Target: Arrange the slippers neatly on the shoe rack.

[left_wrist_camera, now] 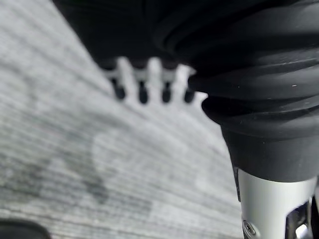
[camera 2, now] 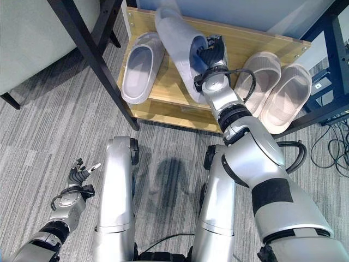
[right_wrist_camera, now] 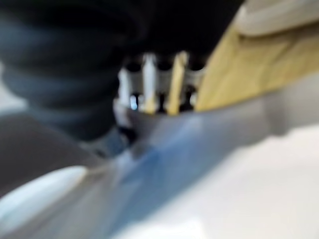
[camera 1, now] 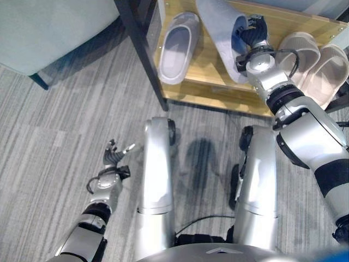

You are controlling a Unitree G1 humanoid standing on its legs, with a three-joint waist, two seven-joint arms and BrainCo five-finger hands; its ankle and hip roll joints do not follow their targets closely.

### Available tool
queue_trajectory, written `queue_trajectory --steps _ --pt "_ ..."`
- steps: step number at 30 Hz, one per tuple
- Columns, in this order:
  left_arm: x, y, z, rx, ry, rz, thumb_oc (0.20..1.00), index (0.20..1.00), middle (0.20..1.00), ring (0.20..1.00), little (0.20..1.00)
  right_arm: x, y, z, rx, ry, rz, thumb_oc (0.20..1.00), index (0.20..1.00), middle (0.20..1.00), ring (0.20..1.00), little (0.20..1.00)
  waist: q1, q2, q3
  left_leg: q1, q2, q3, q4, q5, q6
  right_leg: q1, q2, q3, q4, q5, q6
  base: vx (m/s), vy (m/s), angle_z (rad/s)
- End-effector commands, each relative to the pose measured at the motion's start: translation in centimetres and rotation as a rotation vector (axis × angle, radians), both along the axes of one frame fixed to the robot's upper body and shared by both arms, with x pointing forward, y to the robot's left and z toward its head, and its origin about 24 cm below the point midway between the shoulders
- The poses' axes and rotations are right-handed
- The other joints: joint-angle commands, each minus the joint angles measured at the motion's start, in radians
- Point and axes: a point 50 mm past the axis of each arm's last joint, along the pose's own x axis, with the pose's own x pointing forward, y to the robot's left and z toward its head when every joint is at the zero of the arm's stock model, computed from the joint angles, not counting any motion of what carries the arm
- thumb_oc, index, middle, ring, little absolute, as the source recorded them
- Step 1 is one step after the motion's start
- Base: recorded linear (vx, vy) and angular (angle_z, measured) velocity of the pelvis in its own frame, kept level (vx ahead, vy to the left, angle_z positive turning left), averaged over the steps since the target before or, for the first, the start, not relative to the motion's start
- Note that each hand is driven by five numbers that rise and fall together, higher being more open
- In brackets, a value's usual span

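Wooden shoe rack (camera 1: 207,82) on grey striped carpet (camera 1: 54,136)

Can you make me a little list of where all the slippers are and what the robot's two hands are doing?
shelf: wooden shoe rack
grey slippers: one grey slipper lies flat; the tilted grey slipper beside it leans at an angle
beige slippers: pair side by side at the rack's right end
right hand: fingers curled on the tilted grey slipper
left hand: above the carpet, relaxed fingers, holding nothing
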Motion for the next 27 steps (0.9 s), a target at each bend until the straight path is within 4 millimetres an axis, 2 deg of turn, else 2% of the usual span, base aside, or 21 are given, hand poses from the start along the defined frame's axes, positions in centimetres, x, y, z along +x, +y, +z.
queue_trajectory --steps 1,9,15,22,25,27 --pt "0.3 -1.3 0.4 0.082 -0.027 -0.099 1.000 1.000 1.000 1.000 1.000 -0.3 -0.6 3.1 0.092 -0.118 -0.026 1.000 1.000 1.000 1.000 1.000 0.055 0.022 -0.015 0.052 -0.008 0.026 0.014 -0.076 0.097 0.039 0.015 0.094 0.034 0.112 -0.085 0.00 0.000 0.00" --pt "0.1 -1.9 -0.6 0.106 0.036 -0.142 1.000 1.000 1.000 1.000 1.000 -0.2 -0.7 2.9 0.068 -0.096 -0.072 1.000 1.000 1.000 1.000 1.000 0.050 0.025 -0.011 0.052 -0.008 0.034 0.022 -0.080 0.097 0.039 0.015 0.102 0.043 0.109 -0.086 0.00 0.000 0.00" --pt "0.3 -2.2 -0.8 0.122 0.057 -0.150 1.000 1.000 1.000 1.000 1.000 -0.2 -0.8 2.3 0.133 -0.094 -0.046 1.000 1.000 1.000 1.000 1.000 0.045 0.024 -0.011 0.052 -0.010 0.038 0.020 -0.077 0.095 0.044 0.011 0.100 0.042 0.108 -0.088 0.00 0.000 0.00" --pt "-0.1 -2.1 -1.4 0.152 0.098 -0.149 1.000 1.000 1.000 1.000 1.000 -0.7 1.0 1.5 0.214 -0.150 0.074 1.000 1.000 1.000 1.000 1.000 0.023 0.011 -0.011 0.052 -0.008 0.042 0.016 -0.075 0.093 0.048 0.016 0.104 0.038 0.116 -0.089 0.00 0.000 0.00" --pt "-0.1 -2.1 -1.5 0.148 0.099 -0.140 1.000 1.000 1.000 1.000 1.000 -1.2 1.6 1.3 0.274 -0.190 0.147 1.000 1.000 1.000 1.000 1.000 0.013 0.007 -0.002 0.052 -0.005 0.041 0.021 -0.075 0.093 0.046 0.019 0.107 0.040 0.118 -0.090 0.00 0.000 0.00" --pt "-0.2 -2.0 -1.5 0.158 0.105 -0.139 1.000 1.000 1.000 1.000 1.000 -1.9 2.2 1.6 0.247 -0.231 0.197 1.000 1.000 1.000 1.000 1.000 0.005 0.003 0.001 0.052 -0.003 0.041 0.021 -0.075 0.095 0.043 0.021 0.110 0.039 0.120 -0.090 0.00 0.014 -0.02"
